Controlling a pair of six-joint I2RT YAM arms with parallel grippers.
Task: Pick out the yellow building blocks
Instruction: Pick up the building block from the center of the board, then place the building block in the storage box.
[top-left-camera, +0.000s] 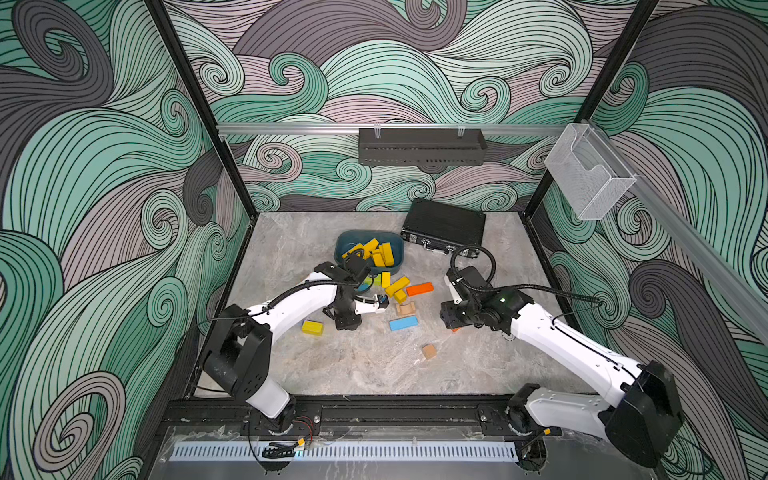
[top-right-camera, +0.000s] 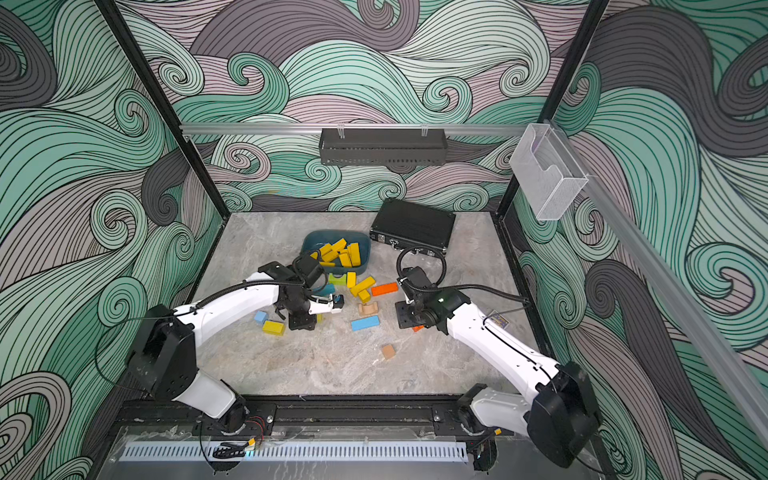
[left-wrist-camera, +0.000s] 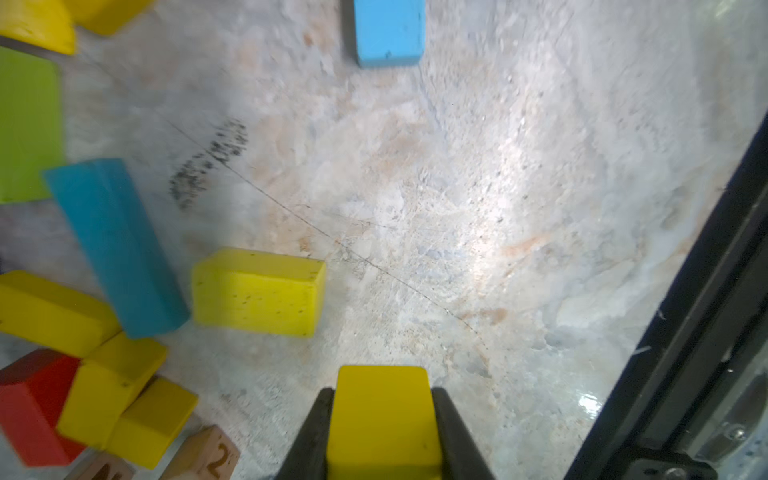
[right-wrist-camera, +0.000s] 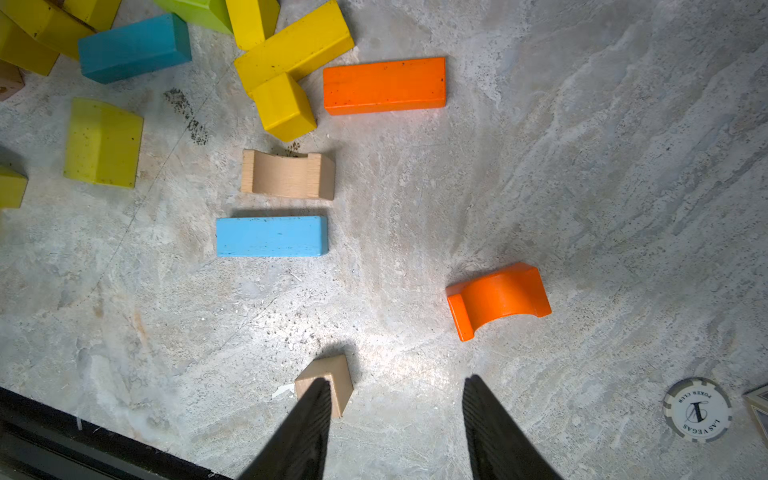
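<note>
My left gripper (left-wrist-camera: 382, 392) is shut on a yellow building block (left-wrist-camera: 382, 419), held a little above the table. In both top views this gripper (top-left-camera: 347, 320) points down just left of the loose pile. Several yellow building blocks (top-left-camera: 374, 253) lie in the teal bowl (top-left-camera: 345, 239) behind it. Others lie on the table: a long bar (top-left-camera: 397, 286), a short one (top-left-camera: 400, 296) and a cuboid (top-left-camera: 312, 327) near my left arm. My right gripper (right-wrist-camera: 397, 382) hangs open over the table, holding nothing. It sits (top-left-camera: 451, 318) right of the pile.
A black case (top-left-camera: 444, 226) lies at the back right. An orange bar (top-left-camera: 419, 289), a blue bar (top-left-camera: 403, 323), a plain wooden arch (top-left-camera: 405, 308), a wooden cube (top-left-camera: 429, 351), an orange arch (right-wrist-camera: 498, 297) and a lime-green arch (top-right-camera: 337, 278) lie about. A poker chip (right-wrist-camera: 697, 409) sits to the right.
</note>
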